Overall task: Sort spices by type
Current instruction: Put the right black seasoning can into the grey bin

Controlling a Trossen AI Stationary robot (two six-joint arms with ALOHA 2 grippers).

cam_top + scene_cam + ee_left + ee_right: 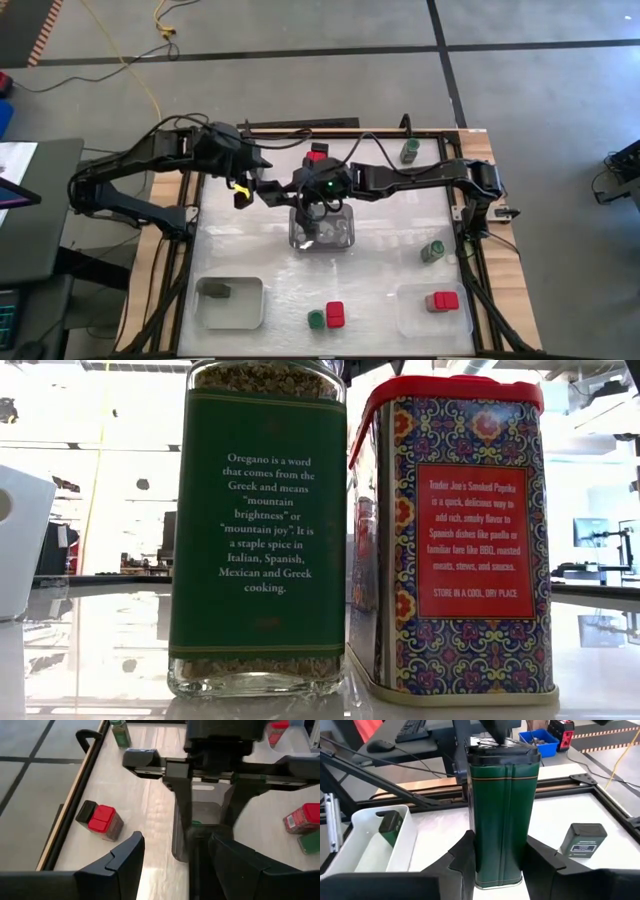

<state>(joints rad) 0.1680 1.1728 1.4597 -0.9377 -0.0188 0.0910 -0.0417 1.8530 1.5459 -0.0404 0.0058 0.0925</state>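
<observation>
My right gripper (497,862) is shut on a dark green rectangular spice tin (502,805) with a black lid, above a clear tray (340,238) at the table's middle. My left gripper (175,865) stands open just left of it (243,192), with the tin's top between its fingers. A red-topped spice (102,820) and a dark tin (582,840) rest on the table at the far side. A green-labelled oregano jar (258,530) and a red-lidded paprika tin (455,540) stand side by side near the front edge. My right gripper pinches the tin's two opposite side walls (481,847) between its two fingers (462,857), on the tin's lower half. The fingers come nearly level from the table's right. The tin stands upright in the hold; whether its bottom rests on anything I cannot tell.
A white tray (250,312) at the front left holds one dark tin (215,291). A tray (410,318) at the front right holds a red-topped spice (441,300). Green-lidded jars stand at the far right (410,151) and the right (432,250). A black frame (82,737) edges the table.
</observation>
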